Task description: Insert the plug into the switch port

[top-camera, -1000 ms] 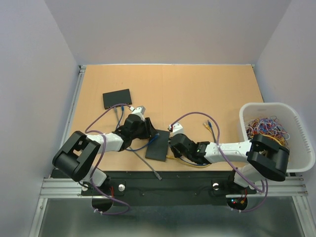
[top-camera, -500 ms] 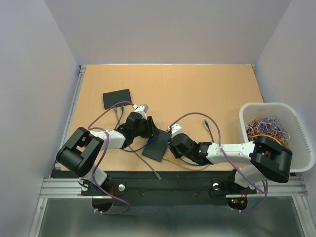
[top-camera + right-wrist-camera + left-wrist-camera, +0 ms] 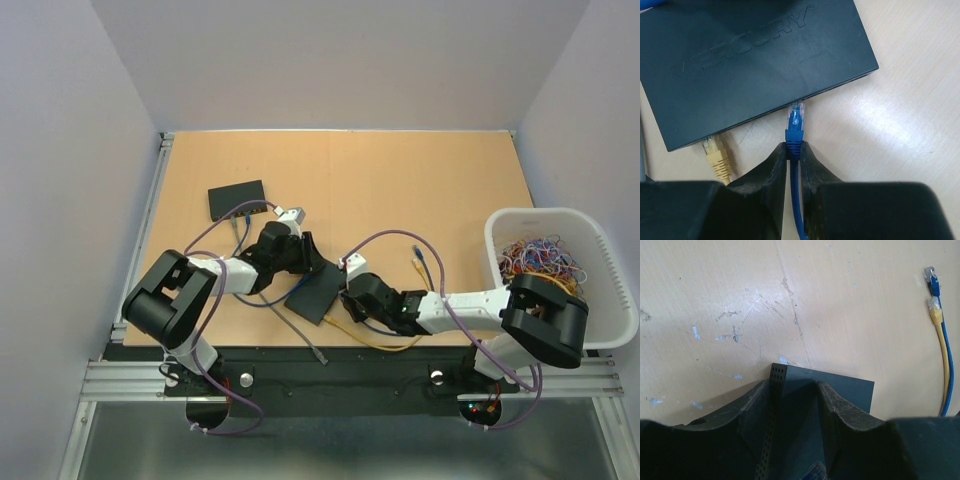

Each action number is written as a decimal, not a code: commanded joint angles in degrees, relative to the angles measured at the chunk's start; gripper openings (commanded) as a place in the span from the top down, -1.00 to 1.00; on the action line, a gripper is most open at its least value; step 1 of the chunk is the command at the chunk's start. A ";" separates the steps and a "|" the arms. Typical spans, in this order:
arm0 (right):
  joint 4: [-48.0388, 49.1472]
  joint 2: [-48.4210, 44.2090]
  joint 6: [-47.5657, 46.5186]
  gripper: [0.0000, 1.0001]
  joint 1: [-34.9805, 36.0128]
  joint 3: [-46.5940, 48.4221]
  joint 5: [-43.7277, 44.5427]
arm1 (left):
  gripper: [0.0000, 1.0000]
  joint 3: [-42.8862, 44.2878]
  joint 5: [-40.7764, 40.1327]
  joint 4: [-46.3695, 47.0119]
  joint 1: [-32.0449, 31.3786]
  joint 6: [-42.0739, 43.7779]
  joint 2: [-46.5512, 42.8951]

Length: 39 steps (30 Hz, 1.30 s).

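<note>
A black Mercury switch [image 3: 313, 294] lies on the table between the arms, tilted. My left gripper [image 3: 303, 262] is closing on its far corner; in the left wrist view the fingers [image 3: 837, 405] are closing about the switch's perforated side. My right gripper [image 3: 794, 150] is shut on the blue plug [image 3: 795, 125] by its boot. The plug's clear tip touches the switch's port edge [image 3: 790, 97] in the right wrist view. A yellow plug [image 3: 715, 152] sits at the same edge to the left. In the top view my right gripper [image 3: 352, 297] is at the switch's right side.
A second black switch [image 3: 237, 199] with cables lies at the back left. A white basket [image 3: 600, 270] of coloured cables stands at the right. Loose blue and yellow plugs [image 3: 418, 256] lie on the table; they also show in the left wrist view [image 3: 934, 295]. A grey cable [image 3: 305, 338] runs to the front edge.
The switch has turned. The left gripper moved slightly back; the right gripper moved toward the front with the blue plug.
</note>
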 commanded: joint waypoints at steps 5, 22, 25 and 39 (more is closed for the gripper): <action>10.53 -1.33 -2.43 0.99 1.05 -2.01 -3.11 | -0.01 2.79 4.79 0.29 -0.49 2.05 1.81; 10.89 2.89 -6.65 0.99 2.63 2.20 -2.24 | 0.04 3.50 7.25 -0.51 -0.58 2.75 3.57; 10.62 3.77 -6.47 0.99 2.72 3.17 -1.36 | 0.04 3.32 7.16 -0.51 -0.58 2.75 3.39; 12.12 1.66 -3.84 0.99 2.63 2.73 0.31 | 0.05 2.27 7.16 -0.33 -0.58 2.05 2.78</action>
